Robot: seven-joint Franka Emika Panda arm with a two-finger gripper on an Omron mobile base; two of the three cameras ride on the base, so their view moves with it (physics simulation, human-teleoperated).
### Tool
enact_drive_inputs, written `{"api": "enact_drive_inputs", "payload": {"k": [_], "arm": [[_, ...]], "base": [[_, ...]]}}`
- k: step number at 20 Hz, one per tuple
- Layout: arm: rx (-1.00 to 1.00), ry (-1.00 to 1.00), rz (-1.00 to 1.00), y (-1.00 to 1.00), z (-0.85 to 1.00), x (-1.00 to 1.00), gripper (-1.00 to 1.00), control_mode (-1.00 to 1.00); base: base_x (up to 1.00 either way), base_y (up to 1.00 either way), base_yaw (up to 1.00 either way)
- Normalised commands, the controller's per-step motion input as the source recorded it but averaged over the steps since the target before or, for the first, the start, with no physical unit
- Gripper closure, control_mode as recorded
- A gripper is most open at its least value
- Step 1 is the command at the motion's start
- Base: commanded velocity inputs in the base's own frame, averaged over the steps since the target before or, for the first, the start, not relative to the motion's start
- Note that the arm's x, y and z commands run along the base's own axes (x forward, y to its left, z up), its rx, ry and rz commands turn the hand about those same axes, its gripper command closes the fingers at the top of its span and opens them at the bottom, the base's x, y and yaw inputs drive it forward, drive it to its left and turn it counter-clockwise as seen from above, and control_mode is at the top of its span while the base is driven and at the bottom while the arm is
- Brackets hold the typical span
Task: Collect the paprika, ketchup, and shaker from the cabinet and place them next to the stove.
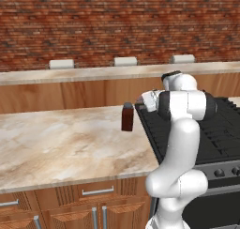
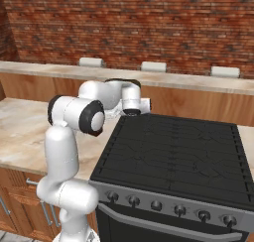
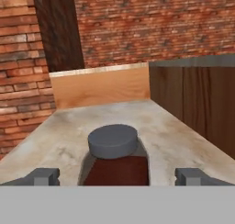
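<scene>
The paprika (image 1: pixel 127 116), a dark red jar with a dark cap, stands upright on the marble counter (image 1: pixel 65 143) just left of the stove (image 1: pixel 220 129). My gripper (image 1: pixel 149 99) hovers over the stove's back left corner, just right of the jar. In the hand view the paprika (image 3: pixel 117 163) stands centred in front of my gripper (image 3: pixel 118 177). My fingertips (image 3: pixel 43 176) stand wide apart on either side of it and do not touch it, so the gripper is open. The right base view shows the stove (image 2: pixel 173 147) and my hand (image 2: pixel 143 106). Ketchup, shaker and cabinet are out of view.
A raised ledge with a wooden front (image 1: pixel 70 94) runs behind the counter, below a brick wall with three white boxes (image 1: pixel 62 64). Round knobs (image 2: pixel 156 205) line the stove's front. Drawers (image 1: pixel 96 191) sit under the counter.
</scene>
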Motion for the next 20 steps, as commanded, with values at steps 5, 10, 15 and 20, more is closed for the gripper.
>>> {"api": "enact_drive_inputs", "payload": {"k": [5,10,15,20], "arm": [[0.0,0.0,-0.16,-0.25,0.5,-0.63,-1.0,-1.0],[0.0,0.0,-0.24,-0.12,0.55,-0.96,-1.0,-1.0],[0.0,0.02,-0.28,0.0,0.47,-1.0,-1.0,-1.0],[0.0,0.12,-0.29,0.0,0.45,-0.91,-1.0,-1.0]], "base": [[0.0,0.0,0.0],[0.0,0.0,0.0],[0.0,0.0,0.0],[0.0,0.0,0.0]]}}
